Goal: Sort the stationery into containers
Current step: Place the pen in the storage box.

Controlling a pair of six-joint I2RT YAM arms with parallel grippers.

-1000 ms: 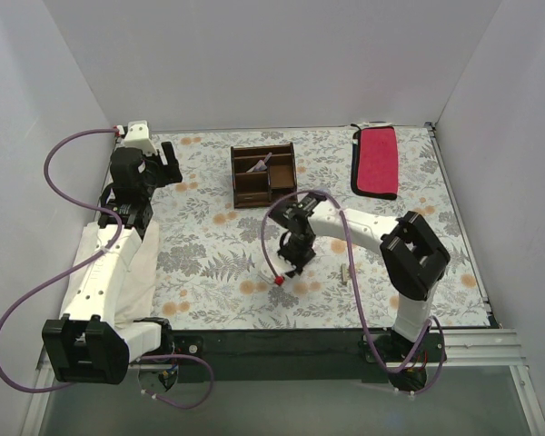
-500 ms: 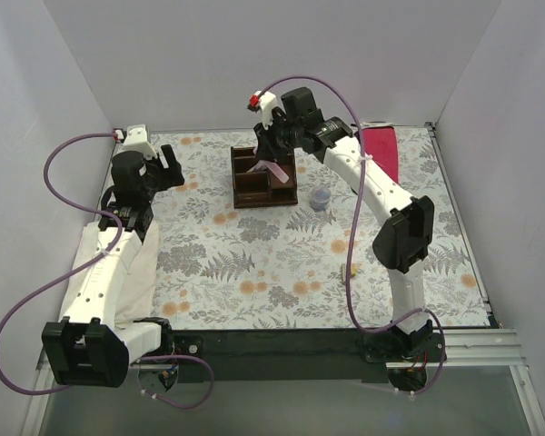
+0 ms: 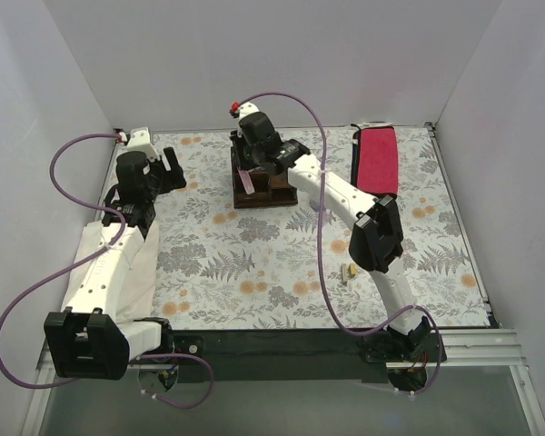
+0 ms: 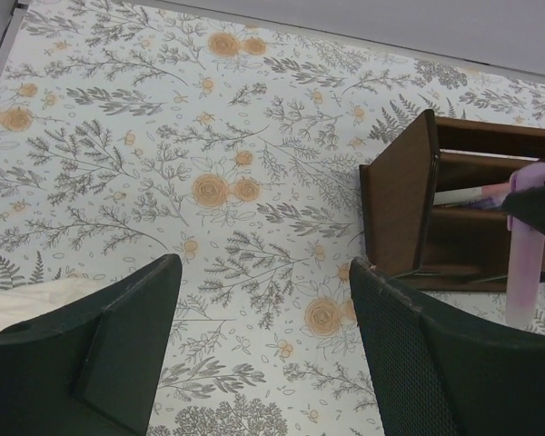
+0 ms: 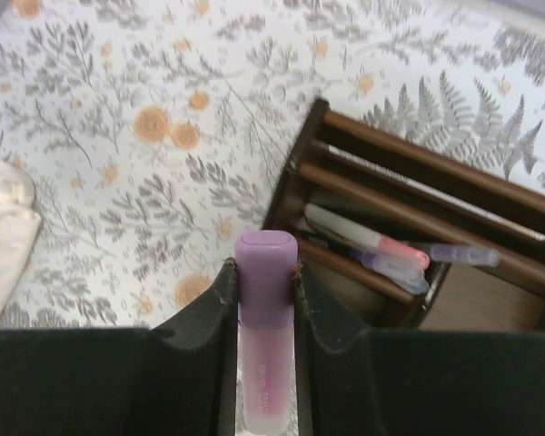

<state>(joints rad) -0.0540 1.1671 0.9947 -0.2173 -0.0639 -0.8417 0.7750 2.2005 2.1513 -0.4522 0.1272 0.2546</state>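
Clamped in right jaws: pink marker [image 5: 265,318], over surface [image 5: 118,182], just short of organiser [image 5: 436,162] ahead-right. Released here, would likely land outside; advanced low, could foul pens [image 5: 368,243] beyond. Wide, empty at left jaws.

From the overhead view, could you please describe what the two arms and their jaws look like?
Left arm and right arm: white tubular links between boxy black joints. A thin purple cable loops loosely along each, red-tipped near the wrist. The jaws are black and flat; the left pair shows a fine mesh texture.
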